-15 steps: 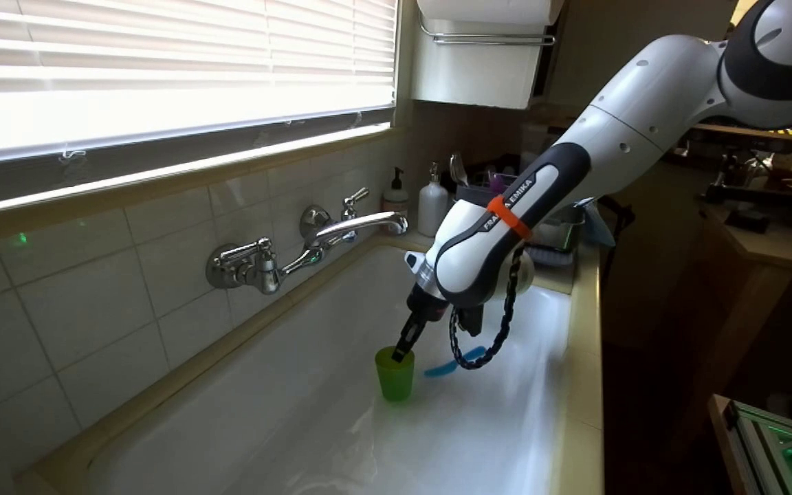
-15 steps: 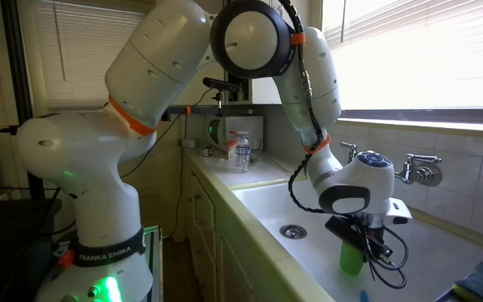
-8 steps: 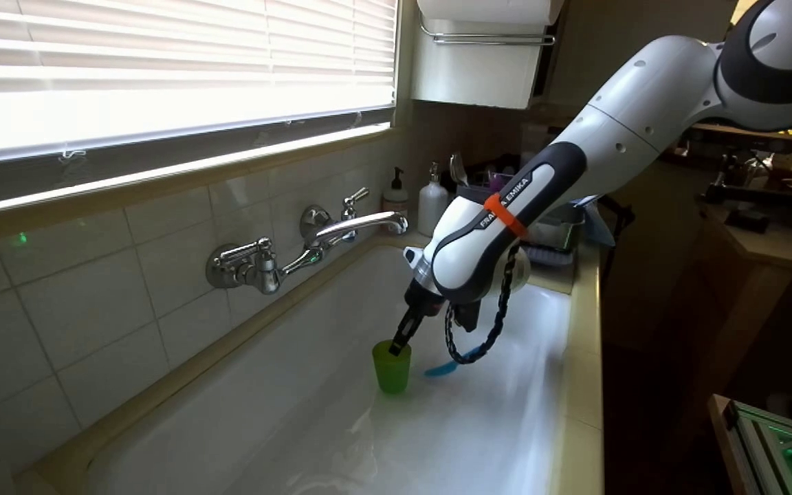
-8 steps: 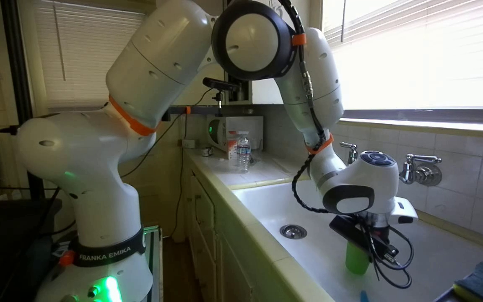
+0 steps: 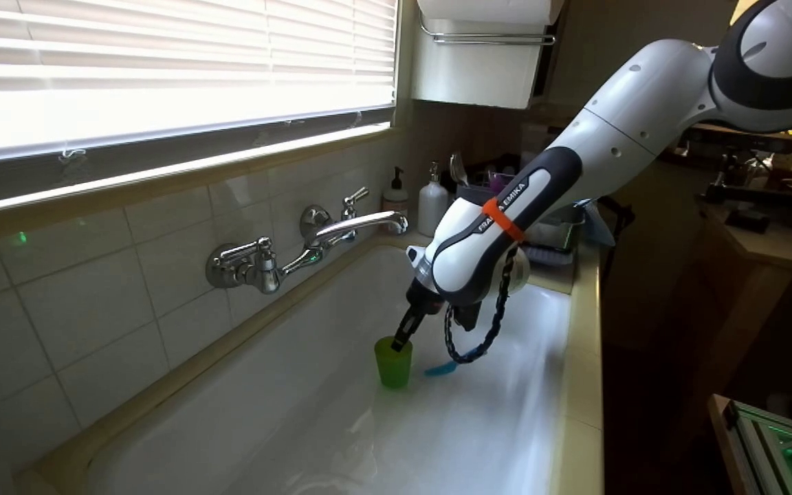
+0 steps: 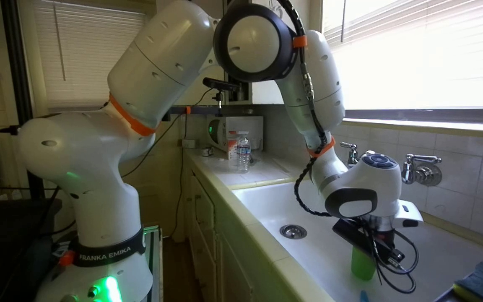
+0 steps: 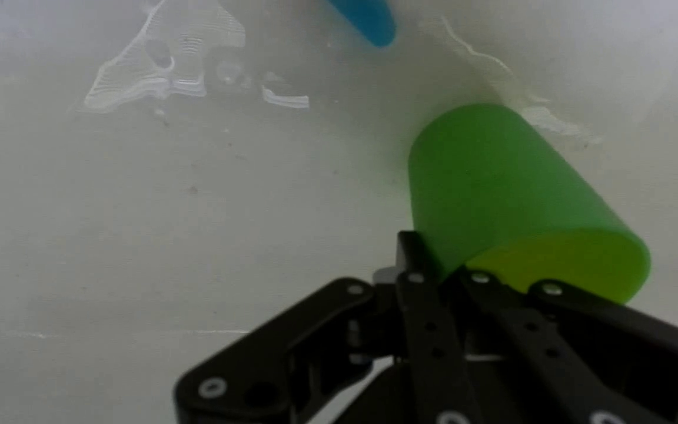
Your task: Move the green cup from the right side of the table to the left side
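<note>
The green cup [image 5: 393, 368] is in the white sink basin [image 5: 286, 440], its mouth facing up; in an exterior view it shows partly behind the wrist [image 6: 362, 265]. My gripper [image 5: 398, 344] is shut on the cup's rim. In the wrist view the cup [image 7: 492, 176] looks tilted, and the fingers [image 7: 440, 277] pinch the rim's near edge, one outside the wall and one inside. The inner fingertip is hidden in the cup. I cannot tell whether the cup's base touches the basin [image 6: 266, 205].
A blue stick-like object [image 5: 442, 369] lies on the basin floor near the cup, also in the wrist view [image 7: 368, 17]. A chrome faucet [image 5: 361, 221] reaches over the basin from the tiled wall. Soap bottles [image 5: 432, 206] stand at the far end. A drain [image 6: 293, 231] is in the floor.
The cup has moved along with my gripper, slightly upward in an exterior view and to the right in an exterior view. The grip on the rim looks unchanged. The blue object has not moved.
</note>
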